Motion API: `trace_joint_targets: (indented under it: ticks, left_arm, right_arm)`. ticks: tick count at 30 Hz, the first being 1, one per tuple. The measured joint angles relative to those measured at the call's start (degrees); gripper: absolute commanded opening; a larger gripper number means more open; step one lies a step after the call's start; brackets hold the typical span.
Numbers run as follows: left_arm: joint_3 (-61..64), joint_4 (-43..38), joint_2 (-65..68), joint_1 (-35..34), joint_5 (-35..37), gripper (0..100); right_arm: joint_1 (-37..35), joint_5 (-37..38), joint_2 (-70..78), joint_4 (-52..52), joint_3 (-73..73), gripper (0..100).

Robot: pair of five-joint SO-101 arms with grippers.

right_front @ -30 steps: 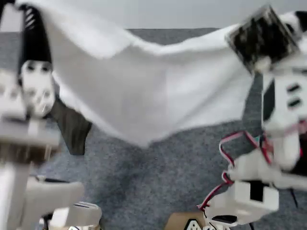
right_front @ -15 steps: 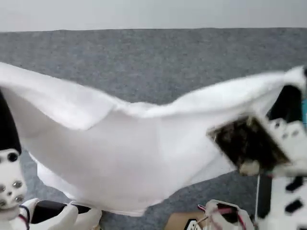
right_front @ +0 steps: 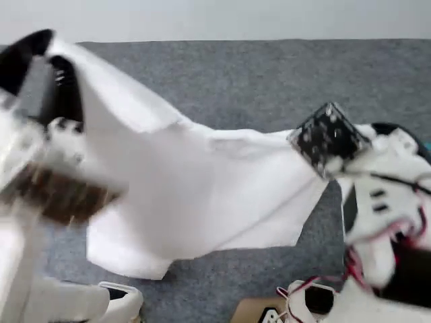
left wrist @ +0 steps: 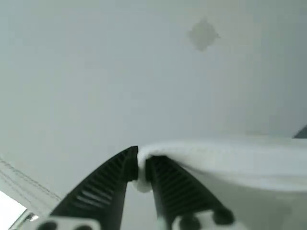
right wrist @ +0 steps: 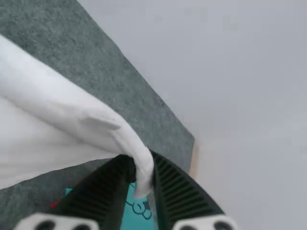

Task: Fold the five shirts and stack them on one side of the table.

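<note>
High view, starting at the left: the left arm (right_front: 27,175) stands raised at the table's left edge, blurred, with its dark upper end beside the top corner of a white shirt (right_front: 202,195). The shirt is stretched out in the air between the two arms, over the grey table (right_front: 269,74). Its left corner is the higher one, and its top edge slopes down across the middle to the right. The body of the cloth sags below that edge. A lower corner hangs on the left side close to the table, and I cannot tell whether it touches.

Up close on the left wrist, the left gripper (left wrist: 140,168) has its two black ribbed fingers drawn narrow. They pinch a rolled fold of the shirt's edge right at their tips, against a pale wall (left wrist: 144,72).

Further right in the high view, a small dark circuit board (right_front: 328,139) sits where the shirt's right corner ends. The white right arm (right_front: 380,202) is behind it, with red wires (right_front: 355,272) looped below.

On the right wrist, the right gripper (right wrist: 142,176) is likewise pressed close. A bunched corner of the shirt is caught between its tips, and the cloth runs away from them over the grey surface. A teal patch (right wrist: 139,205) shows between the fingers, beneath the corner.
</note>
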Motion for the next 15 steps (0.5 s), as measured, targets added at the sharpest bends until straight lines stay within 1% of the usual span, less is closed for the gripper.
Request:
trace_joint_targets:
  ticks: [5, 7, 10, 13, 15]
  left_arm:
    - [15.21, -0.18, 0.62, -0.09, 0.00, 0]
    - [21.98, -2.64, 0.62, -1.41, 0.00, 0]
    - [32.70, -10.46, 0.70, -4.04, 0.00, 0]
    - [44.75, -21.19, 0.70, -6.68, 0.00, 0]
    - [52.13, -28.75, 0.79, -7.82, 0.00, 0]
  right_arm:
    - [0.00, -0.09, 0.26, -12.66, 13.27, 1.1]
    - [-0.88, -0.09, 0.26, -18.11, 18.64, 1.1]
    - [-2.29, 0.53, 0.26, -26.55, 26.11, 1.1]
    - [-3.08, 2.11, 1.67, -35.25, 32.53, 1.1]
    - [-2.99, 2.37, 4.57, -40.70, 34.02, 1.1]
